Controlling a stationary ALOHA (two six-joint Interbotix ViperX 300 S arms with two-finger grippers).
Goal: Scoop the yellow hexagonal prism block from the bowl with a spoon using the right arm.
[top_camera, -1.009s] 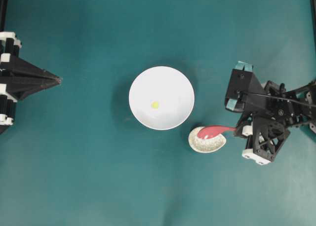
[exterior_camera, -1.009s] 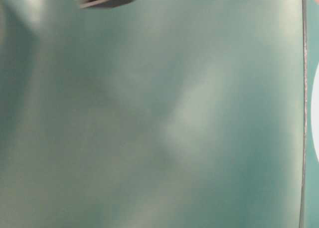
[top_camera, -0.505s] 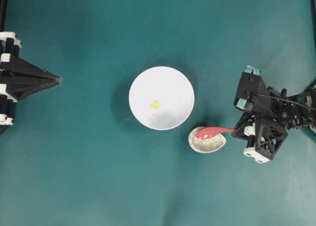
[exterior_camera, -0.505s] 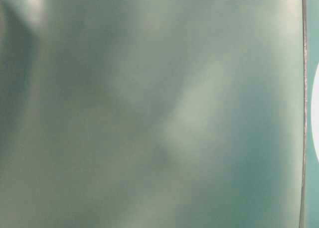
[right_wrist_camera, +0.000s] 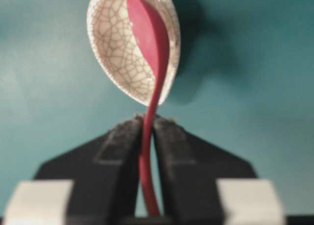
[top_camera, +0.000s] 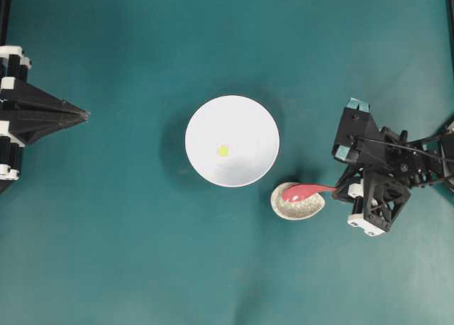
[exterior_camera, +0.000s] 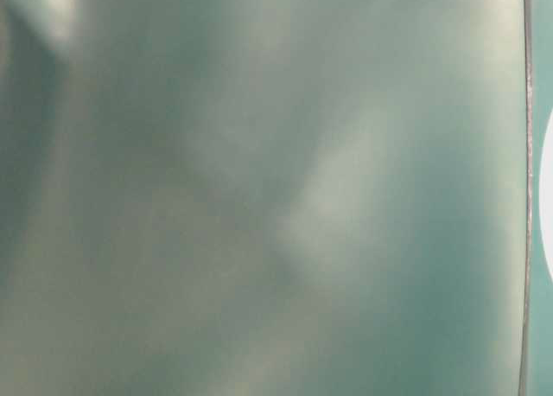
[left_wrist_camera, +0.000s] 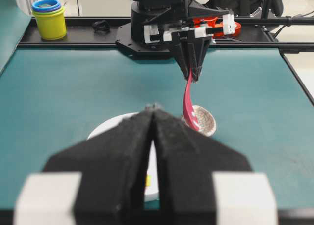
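The right gripper [right_wrist_camera: 147, 136] has its jaws around the spoon [right_wrist_camera: 149, 53] handle, the pads close against it on either side; the opening looks a touch looser than a firm clamp, so I cannot tell whether it is truly pinching or just starting to let go. Over the last second the right arm [top_camera: 386, 176] has shifted a little toward the right edge of the overhead view and tilted, while the spoon's scoop has been lowered to the small crackled dish [top_camera: 298, 203] at lower centre-right. So the lift has not begun. The block [top_camera: 223, 150] sits alone in the bowl [top_camera: 206, 119] at frame centre, just left of the bowl's middle, untouched. The left gripper [left_wrist_camera: 151, 136], clenched shut, is parked at the left edge. A slack hold risks the handle slipping when raised.
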